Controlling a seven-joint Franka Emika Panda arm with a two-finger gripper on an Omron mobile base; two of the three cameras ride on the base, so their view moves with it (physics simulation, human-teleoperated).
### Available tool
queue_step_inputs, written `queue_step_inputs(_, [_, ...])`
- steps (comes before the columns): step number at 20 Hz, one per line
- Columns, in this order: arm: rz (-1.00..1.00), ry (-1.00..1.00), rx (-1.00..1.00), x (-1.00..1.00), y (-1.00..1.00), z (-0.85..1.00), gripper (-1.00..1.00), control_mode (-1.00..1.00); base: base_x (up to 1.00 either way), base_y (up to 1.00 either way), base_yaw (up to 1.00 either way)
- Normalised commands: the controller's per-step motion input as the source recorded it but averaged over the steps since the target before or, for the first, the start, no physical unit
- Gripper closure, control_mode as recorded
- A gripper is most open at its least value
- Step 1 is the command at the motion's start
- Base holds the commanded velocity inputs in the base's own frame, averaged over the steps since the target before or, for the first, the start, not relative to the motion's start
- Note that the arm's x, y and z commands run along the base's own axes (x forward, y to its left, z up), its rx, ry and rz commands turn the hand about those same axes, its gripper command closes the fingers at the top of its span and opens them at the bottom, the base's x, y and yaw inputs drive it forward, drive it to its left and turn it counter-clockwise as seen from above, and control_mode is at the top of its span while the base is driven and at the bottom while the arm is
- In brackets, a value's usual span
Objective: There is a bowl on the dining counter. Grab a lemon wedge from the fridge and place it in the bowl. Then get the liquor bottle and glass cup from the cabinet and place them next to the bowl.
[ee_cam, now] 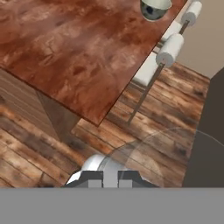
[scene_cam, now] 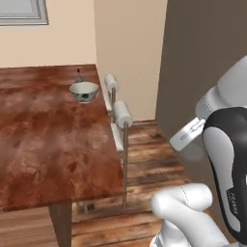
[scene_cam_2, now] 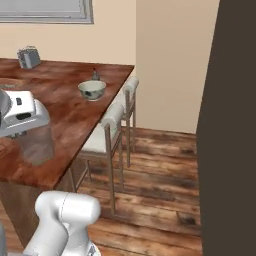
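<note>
The white patterned bowl (scene_cam: pixel 84 91) (scene_cam_2: pixel 92 90) (ee_cam: pixel 154 8) sits near the far edge of the brown dining counter (scene_cam: pixel 43 144) (scene_cam_2: pixel 65 115). Just behind it stands a small dark bottle-shaped thing (scene_cam: pixel 78 75) (scene_cam_2: pixel 95 75), too small to identify. My gripper (scene_cam_2: pixel 29 134) (ee_cam: pixel 110 180) hangs off the counter's near corner, above the floor, and is shut on the clear glass cup (scene_cam_2: pixel 37 145) (ee_cam: pixel 175 153). The cup hangs below the hand, faint and see-through. The lemon wedge is out of view.
Two white-cushioned stools (scene_cam: pixel 123 116) (scene_cam_2: pixel 112 120) (ee_cam: pixel 168 50) line the counter's side. A tall dark panel (scene_cam: pixel 202 62) (scene_cam_2: pixel 232 125) rises on the right. A grey toaster-like box (scene_cam_2: pixel 28 57) sits at the counter's far end. Wooden floor (ee_cam: pixel 48 144) lies below.
</note>
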Motion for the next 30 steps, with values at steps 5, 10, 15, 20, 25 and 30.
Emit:
queue_step_inputs(5, [0.0, 0.0, 0.0, 0.0, 0.0, 0.0, 1.0, 1.0, 0.6, -0.76, 0.49])
queue_step_inputs(10, [0.0, 0.0, 0.0, 0.0, 0.0, 0.0, 1.0, 1.0, 0.68, -0.71, 0.52])
queue_step_inputs(15, [0.0, 0.0, 0.0, 0.0, 0.0, 0.0, 1.0, 1.0, 0.51, -0.77, 0.52])
queue_step_inputs(20, [0.0, 0.0, 0.0, 0.0, 0.0, 0.0, 1.0, 1.0, 0.28, -0.86, 0.49])
queue_step_inputs(25, [0.0, 0.0, 0.0, 0.0, 0.0, 0.0, 1.0, 1.0, 0.3, -0.91, 0.46])
queue_step_inputs(30, [0.0, 0.0, 0.0, 0.0, 0.0, 0.0, 1.0, 1.0, 0.43, -0.89, 0.46])
